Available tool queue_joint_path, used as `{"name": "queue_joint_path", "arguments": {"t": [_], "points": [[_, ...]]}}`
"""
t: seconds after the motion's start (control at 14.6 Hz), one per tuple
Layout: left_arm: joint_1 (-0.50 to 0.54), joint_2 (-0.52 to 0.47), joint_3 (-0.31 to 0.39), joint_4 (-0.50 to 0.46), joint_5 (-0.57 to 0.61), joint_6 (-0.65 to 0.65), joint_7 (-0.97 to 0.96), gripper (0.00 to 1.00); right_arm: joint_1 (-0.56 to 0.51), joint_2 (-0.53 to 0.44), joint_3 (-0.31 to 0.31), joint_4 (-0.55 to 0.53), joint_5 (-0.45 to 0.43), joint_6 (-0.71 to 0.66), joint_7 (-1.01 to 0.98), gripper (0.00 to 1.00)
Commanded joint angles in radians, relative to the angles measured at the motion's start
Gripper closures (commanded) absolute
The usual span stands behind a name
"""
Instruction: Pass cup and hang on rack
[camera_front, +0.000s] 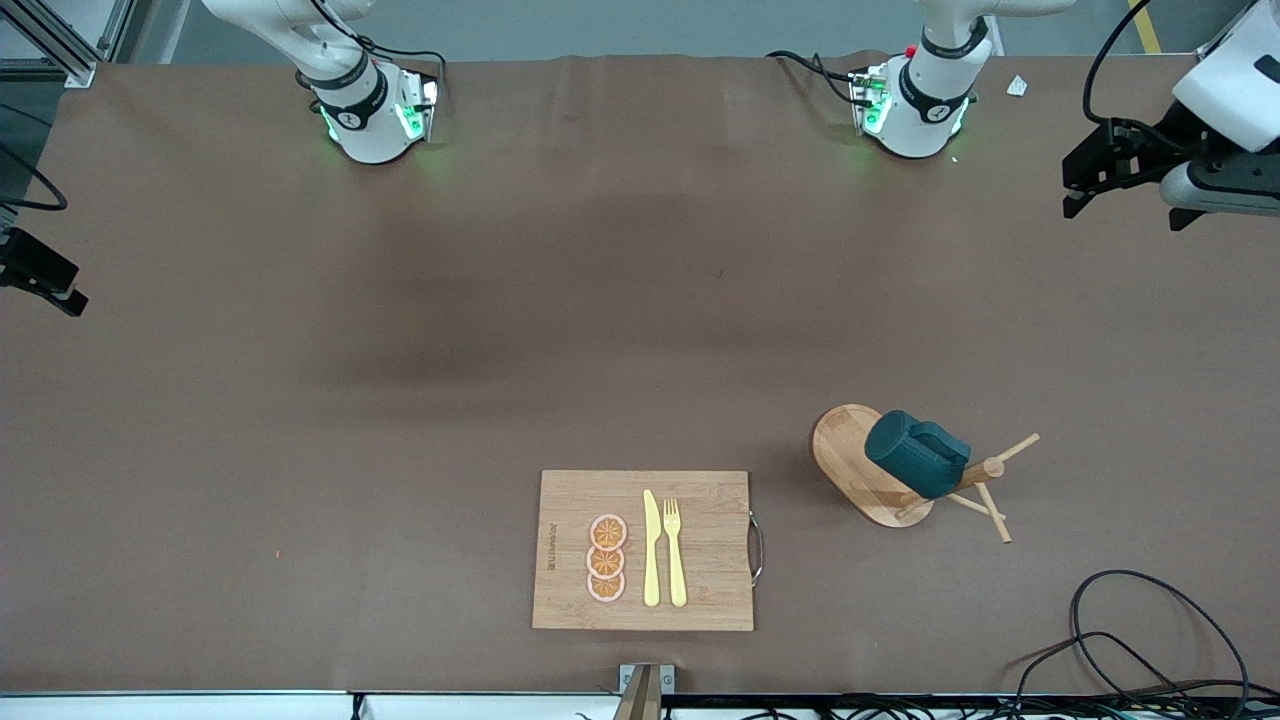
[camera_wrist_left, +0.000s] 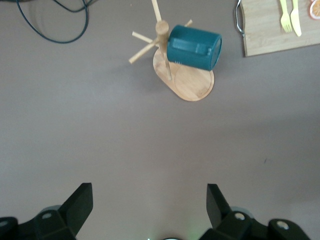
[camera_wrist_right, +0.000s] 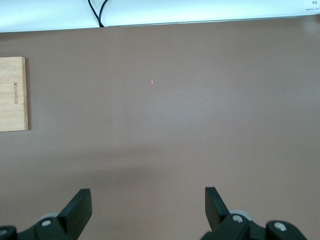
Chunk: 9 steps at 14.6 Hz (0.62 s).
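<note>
I have the cup (camera_front: 917, 454) on the rack (camera_front: 860, 470) right now, low and right of centre in the front view; it is tipped on its side against the central post, over the oval base, with thin pegs sticking out toward the lower right of the frame; from the left wrist view the same cup (camera_wrist_left: 193, 47) sits near the top of the picture, its mouth turned toward the cutting board (camera_wrist_left: 277, 30), and the rack (camera_wrist_left: 185, 82) base shows beneath it; my left pincer (camera_wrist_left: 150, 205) hangs over bare bench (camera_wrist_left: 125, 140), fingers spread wide and pinching nothing, well apart from the rack; in the front view that left pincer (camera_front: 1085, 185) is at the upper right edge of the frame; my right pincer (camera_wrist_right: 148, 205) is spread just as wide and also empty, over open brown bench (camera_wrist_right: 200, 125), with only a corner of the cutting board (camera_wrist_right: 12, 94) at the left edge of its picture; in the front view the right pincer (camera_front: 45, 275) pokes in at the left edge; the cutting board (camera_front: 645, 550) lies bottom centre, beside the rack, carrying three orange slices (camera_front: 607, 560), a yellow knife (camera_front: 651, 548) and a yellow fork (camera_front: 675, 550) side by side; a loop of black cable (camera_front: 1150, 640) lies at the lower right corner.
</note>
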Motion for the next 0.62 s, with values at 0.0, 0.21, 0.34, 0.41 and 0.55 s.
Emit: {"name": "queue_joint_path", "arguments": {"t": [0.0,0.21,0.34,0.41,0.55], "points": [[-0.009,-0.091,0.011,-0.147,-0.006,0.084,0.008,0.00,-0.011,0.004,0.007,0.009,0.013,0.002,-0.001,0.00],[-0.006,-0.126,0.011,-0.198,-0.015,0.092,-0.009,0.00,-0.013,0.004,0.007,0.009,0.013,0.002,-0.003,0.00],[-0.006,-0.129,0.012,-0.202,-0.024,0.092,-0.009,0.00,-0.011,0.004,0.007,0.009,0.013,0.002,-0.003,0.00],[-0.006,-0.128,0.012,-0.202,-0.035,0.092,-0.009,0.00,-0.013,0.004,0.007,0.007,0.013,0.002,-0.003,0.00],[0.002,-0.131,0.014,-0.210,-0.050,0.091,-0.037,0.00,-0.013,0.004,0.007,0.007,0.013,0.002,-0.003,0.00]]}}
